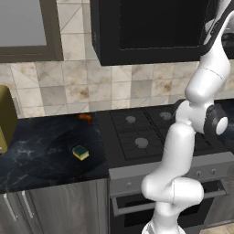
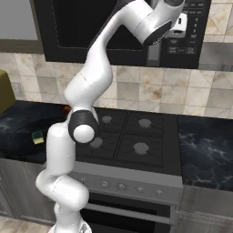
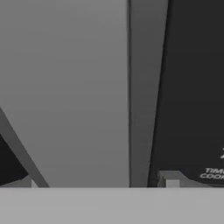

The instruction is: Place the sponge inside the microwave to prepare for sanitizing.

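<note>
- Nearby, the sponge [image 1: 81,152] lies flat on the dark counter [image 1: 41,155], just left of the stove [image 1: 146,132] and well apart from the arm. It is untouched, so the carrying part of the task is yet to begin.
- Farther back on that counter sits a small orange thing [image 1: 85,117], close to the wall. It could be grabbed by mistake later.
- Up at the microwave [image 1: 146,27], the gripper [image 3: 100,181] stands wide, its tips either side of the grey door handle [image 3: 146,87], with nothing clamped.
- The black button panel [image 3: 192,87] lies right beside the handle. A sideways drift could press a key or let one finger miss the handle, and a weak hold could slip when pulling.
- The microwave door looks shut. Its inside is hidden, and the sponge is clearly not in it.
</note>
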